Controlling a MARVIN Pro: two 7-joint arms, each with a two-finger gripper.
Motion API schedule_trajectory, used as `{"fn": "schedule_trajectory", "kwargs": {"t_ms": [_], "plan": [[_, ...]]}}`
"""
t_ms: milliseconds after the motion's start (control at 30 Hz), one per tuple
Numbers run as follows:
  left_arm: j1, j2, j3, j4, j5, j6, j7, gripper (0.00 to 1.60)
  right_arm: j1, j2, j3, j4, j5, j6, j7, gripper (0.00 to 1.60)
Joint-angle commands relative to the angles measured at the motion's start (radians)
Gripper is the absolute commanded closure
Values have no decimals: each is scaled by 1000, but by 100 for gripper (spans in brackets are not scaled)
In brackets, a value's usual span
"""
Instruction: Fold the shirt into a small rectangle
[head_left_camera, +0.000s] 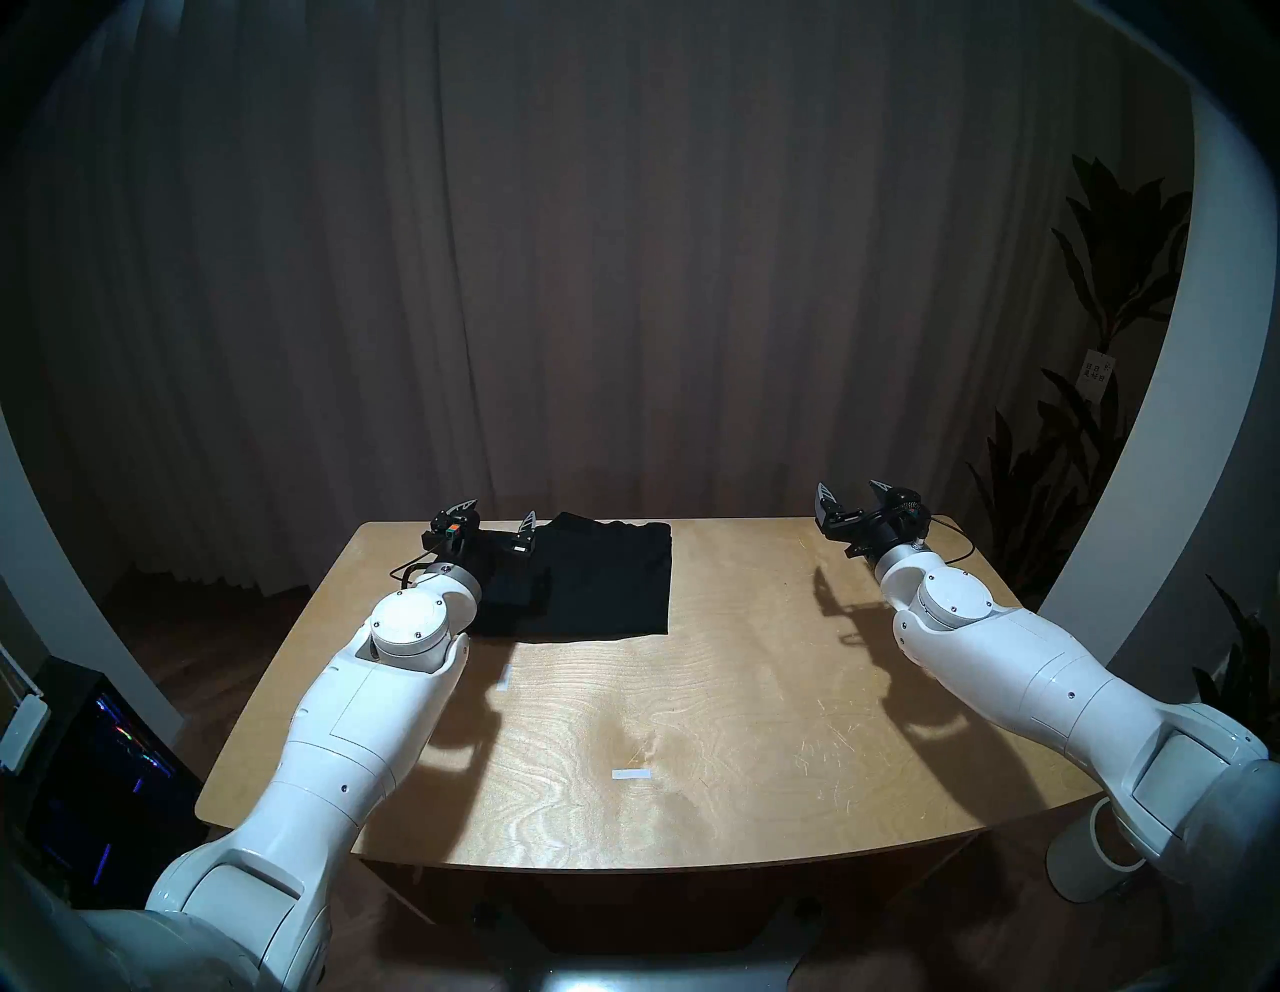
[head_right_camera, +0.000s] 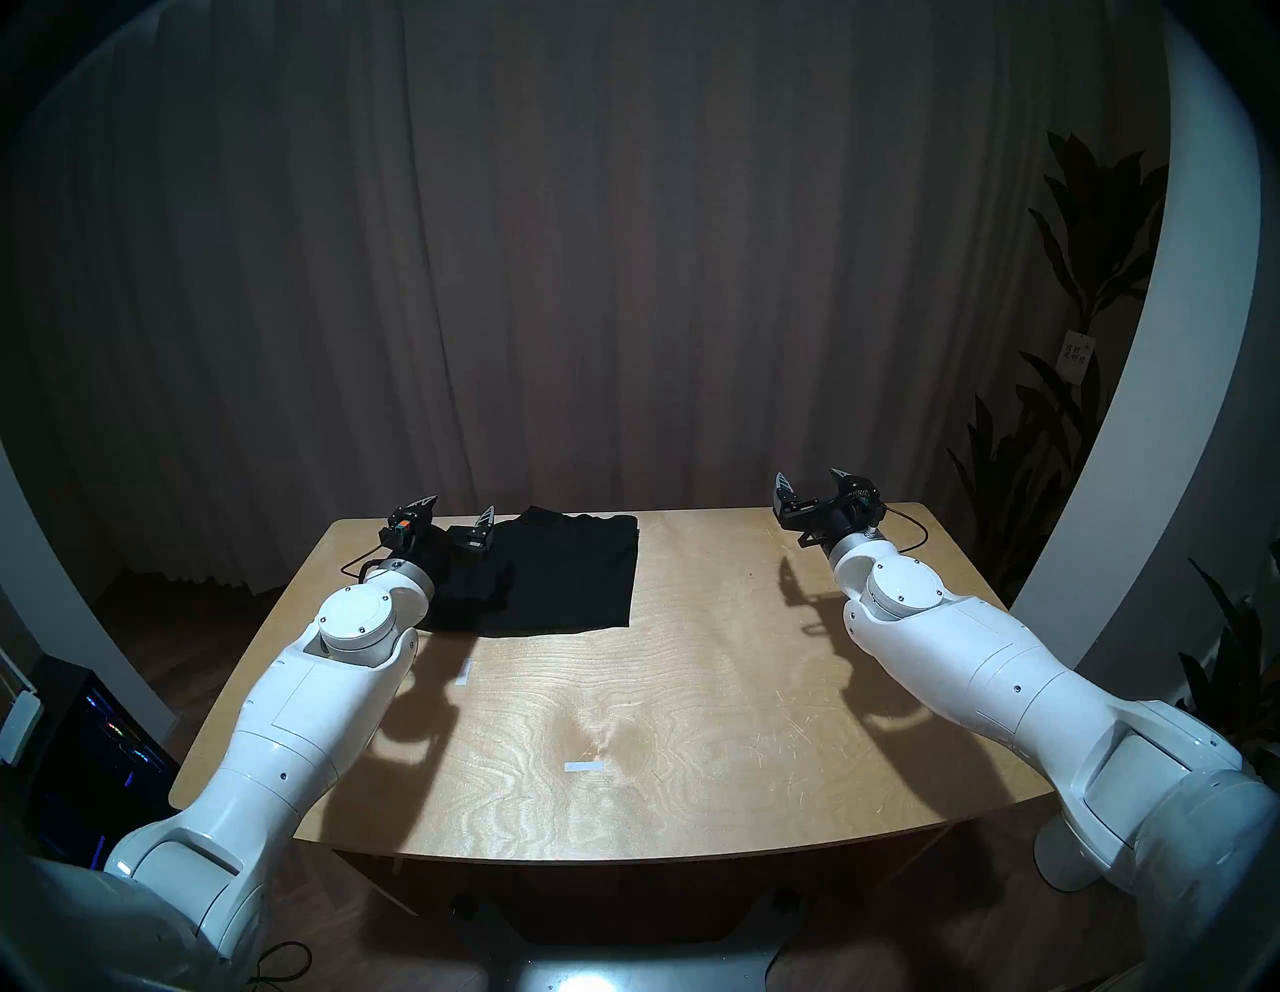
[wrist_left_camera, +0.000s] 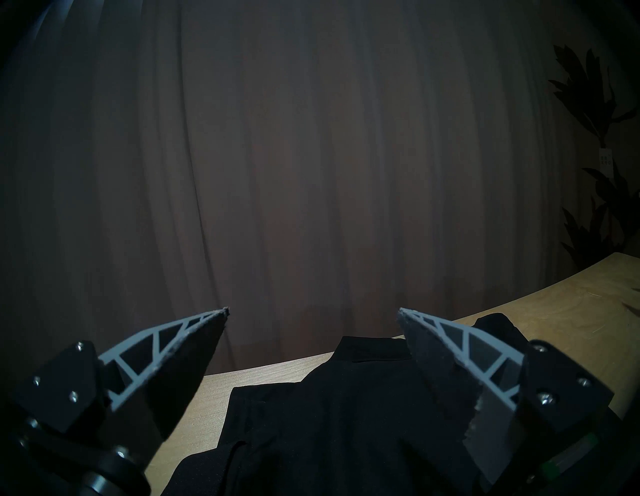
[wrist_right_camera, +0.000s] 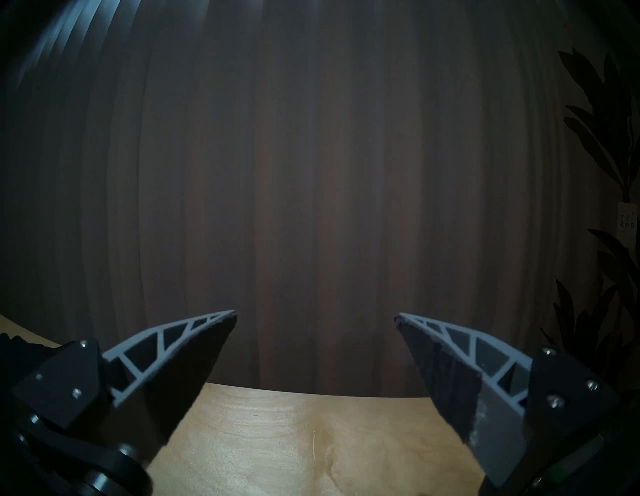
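A: Where is the shirt (head_left_camera: 602, 582) sitting right now?

B: It is lying folded on the tabletop (head_left_camera: 727, 700), in the far left part, as a dark, roughly rectangular block. Its right and near edges are looking straight; its left side is looking lumpier, with an extra flap sticking out under the left arm.

A: And the left claw (head_left_camera: 495, 516)?

B: It is hanging released above the left part of the shirt, pointing level toward the curtain (head_left_camera: 623, 242). In the left wrist view its two fingers (wrist_left_camera: 194, 350) are standing wide apart with nothing between them, and the black cloth is spreading below them up to the far edge of the tabletop.

A: Is the right claw (head_left_camera: 853, 493) doing anything with the cloth?

B: No. It is hovering over the far right corner of the tabletop, well apart from the shirt, also pointing level at the curtain. Its jaws are spread wide and gripping nothing; the right wrist view is showing only bare wood under them.

A: Any containers with something in them?

B: I am seeing none on the tabletop. Two small white strips are lying on the wood, one (head_left_camera: 503, 677) near the left forearm and one (head_left_camera: 631, 774) near the front middle. A leafy plant (head_left_camera: 1108, 291) is standing off to the far right.
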Motion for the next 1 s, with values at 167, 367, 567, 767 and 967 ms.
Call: {"fn": "schedule_trajectory", "kwargs": {"t_ms": [167,367,567,767,967], "plan": [[-61,-15,3,38,-1,-64,-38,0,-43,158,12,-191,7,152,-93,0],[-88,-22,-2,94,-12,-103,-73,0,-96,223,61,-280,87,164,-118,0],[-112,-22,-6,153,-17,-168,-113,0,-157,286,94,-378,192,158,-106,0],[-137,-30,-5,223,-19,-254,-151,0,-176,299,104,-364,259,121,-22,0],[-149,-38,-4,256,-19,-288,-167,0,-133,265,103,-280,251,116,54,0]]}}
